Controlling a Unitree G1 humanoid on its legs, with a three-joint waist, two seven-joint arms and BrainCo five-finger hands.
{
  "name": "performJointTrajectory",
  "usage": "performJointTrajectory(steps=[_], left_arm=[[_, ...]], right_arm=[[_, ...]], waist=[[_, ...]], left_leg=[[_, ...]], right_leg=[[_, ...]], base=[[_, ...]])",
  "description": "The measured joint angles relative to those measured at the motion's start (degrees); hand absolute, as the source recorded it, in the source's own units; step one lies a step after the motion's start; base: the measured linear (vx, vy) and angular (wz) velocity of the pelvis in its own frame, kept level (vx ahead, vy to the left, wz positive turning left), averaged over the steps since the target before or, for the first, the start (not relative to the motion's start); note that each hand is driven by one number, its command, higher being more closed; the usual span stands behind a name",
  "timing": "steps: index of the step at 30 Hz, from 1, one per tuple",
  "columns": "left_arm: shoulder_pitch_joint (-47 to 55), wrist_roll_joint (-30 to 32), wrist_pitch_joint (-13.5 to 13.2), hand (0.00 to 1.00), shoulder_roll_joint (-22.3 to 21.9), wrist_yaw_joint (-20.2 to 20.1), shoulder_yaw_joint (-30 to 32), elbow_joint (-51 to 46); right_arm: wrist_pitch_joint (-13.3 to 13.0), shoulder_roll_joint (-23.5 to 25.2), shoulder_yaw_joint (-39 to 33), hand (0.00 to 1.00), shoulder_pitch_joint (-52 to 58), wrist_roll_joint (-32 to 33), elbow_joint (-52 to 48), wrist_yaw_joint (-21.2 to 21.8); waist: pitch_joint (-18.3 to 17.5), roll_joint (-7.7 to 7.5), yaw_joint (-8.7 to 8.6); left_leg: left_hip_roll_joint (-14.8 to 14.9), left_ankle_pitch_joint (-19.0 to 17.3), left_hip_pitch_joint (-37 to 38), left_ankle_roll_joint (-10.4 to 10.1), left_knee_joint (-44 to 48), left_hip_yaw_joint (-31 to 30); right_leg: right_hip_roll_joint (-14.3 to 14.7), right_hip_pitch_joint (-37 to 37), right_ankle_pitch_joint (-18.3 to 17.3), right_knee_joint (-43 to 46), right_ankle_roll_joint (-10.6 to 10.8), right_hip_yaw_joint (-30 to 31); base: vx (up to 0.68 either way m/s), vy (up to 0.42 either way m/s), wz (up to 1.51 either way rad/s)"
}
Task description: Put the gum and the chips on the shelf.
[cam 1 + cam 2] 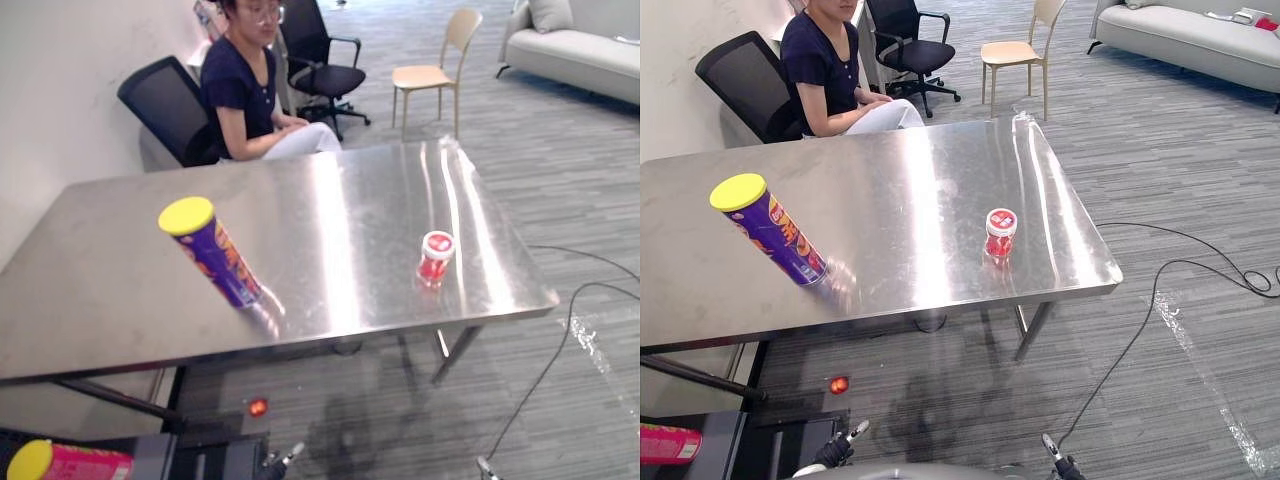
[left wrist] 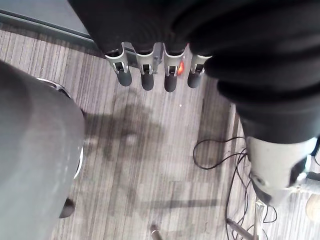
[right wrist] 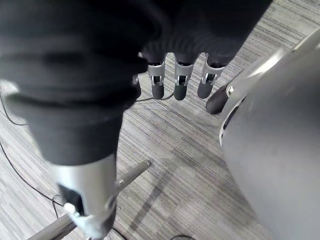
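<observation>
At frame left on the surface (image 1: 350, 200), the chips can (image 1: 213, 255) looks light and slick; grasp it mid-body. The left hand (image 2: 146, 79) and right hand (image 3: 180, 86) hang slack, empty.

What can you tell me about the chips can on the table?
The chips can is a tall purple tube with a yellow lid and orange-red print down its side. It stands on its base, lid up, on the left part of the shiny steel table, near the front edge. Only the table touches it; the gum stands well apart to its right.
</observation>
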Motion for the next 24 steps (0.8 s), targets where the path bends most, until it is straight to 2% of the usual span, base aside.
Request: performJointTrajectory(steps=[4, 8, 11, 13, 14, 16, 18, 20, 22, 24], left_arm=[[0.0, 0.1, 0.0, 0.0, -0.1, 0.0, 1.3, 0.0], [0.0, 0.4, 0.0, 0.0, -0.2, 0.0, 2.2, -0.1], [0.1, 0.9, 0.0, 0.0, -0.2, 0.0, 4.5, -0.2], [0.6, 2.3, 0.0, 0.0, 0.0, 0.0, 6.8, -0.8], [0.7, 2.5, 0.0, 0.0, 0.1, 0.0, 7.4, -0.9], [1.2, 2.5, 0.4, 0.0, 0.1, -0.1, 10.1, -0.8], [1.4, 2.5, 0.6, 0.0, 0.2, -0.1, 11.7, -0.8], [2.5, 2.3, 0.7, 0.0, 0.5, 0.0, 12.7, -0.8], [3.0, 2.1, 0.7, 0.0, 0.4, 0.0, 13.1, -0.8], [3.9, 1.9, 0.7, 0.0, 0.3, 0.1, 13.2, -1.5]], right_arm=[[0.1, -0.2, -0.7, 0.0, 0.1, 0.0, 0.6, 0.0], [0.1, -0.3, -4.4, 0.0, 0.1, 0.0, 0.6, -0.3], [0.1, -0.9, -13.0, 0.0, -0.5, 0.1, 0.6, -1.1], [0.2, -3.1, -24.2, 0.0, -1.6, 0.7, 0.7, -1.5], [0.2, -4.2, -27.4, 0.0, -2.2, 1.0, 1.0, -1.7], [0.0, -9.9, -38.0, 0.0, -5.0, 3.2, 2.1, -3.3], [-0.4, -13.2, -41.3, 0.0, -6.1, 5.1, 1.9, -4.4], [-0.7, -16.4, -40.1, 0.0, -7.1, 5.7, -2.6, -6.1], [-1.0, -16.8, -36.8, 0.0, -7.3, 5.6, -9.9, -7.5], [-2.3, -16.8, -29.1, 0.0, -7.1, 4.0, -25.1, -10.7]], waist=[[0.4, -0.46, 0.05], [0.5, -0.73, 0.05], [0.8, -1.15, 0.12], [0.8, -1.29, 0.08], [0.8, -1.33, -0.3], [0.8, -1.42, -0.43], [0.9, -1.64, -0.46], [0.6, -2.04, -0.83], [0.6, -2.06, -0.89], [0.5, -1.99, -1.78]], left_leg=[[-0.6, 0.0, 0.0, 0.0, -1.2, -0.2], [-0.8, 0.0, 0.0, 0.1, -1.9, -1.5], [-1.1, 0.2, -0.1, 0.2, -2.6, -1.8], [-1.3, 0.2, 0.0, 0.3, -3.3, -2.3], [-1.4, 0.2, -0.2, 0.5, -3.7, -2.4], [-1.7, 0.7, -1.1, 1.4, -4.5, -2.4], [-1.8, 0.8, -1.3, 1.5, -4.6, -2.2], [-1.8, 0.9, -1.2, 1.5, -4.6, -2.0], [-1.7, 0.9, -1.0, 1.5, -4.9, -1.4], [-1.8, 0.9, -1.1, 1.5, -5.1, -1.1]], right_leg=[[-0.2, 0.7, 0.5, -2.6, 0.7, -0.4], [-0.2, 1.4, 1.4, -3.9, 0.9, -1.4], [-0.1, 1.5, 1.8, -4.6, 1.0, -1.8], [-0.1, 1.3, 1.8, -4.7, 1.0, -2.0], [0.0, 1.0, 1.8, -4.7, 1.0, -2.0], [-0.1, -0.2, 2.4, -5.0, 1.1, -1.8], [-0.1, -0.4, 2.8, -5.3, 1.2, -1.5], [0.0, -0.4, 2.8, -5.3, 1.2, -1.3], [0.1, -0.6, 2.8, -5.3, 1.2, -1.0], [0.0, -1.2, 2.8, -5.2, 1.2, -0.4]], base=[[-0.04, -0.015, 0.02], [-0.05, -0.011, 0.08], [-0.1, -0.02, 0.07], [-0.1, -0.027, 0.01], [-0.11, -0.025, -0.01], [-0.09, -0.018, -0.02], [-0.03, -0.012, -0.05], [0.0, -0.017, -0.06], [0.01, -0.011, -0.11], [0.01, -0.01, -0.12]])
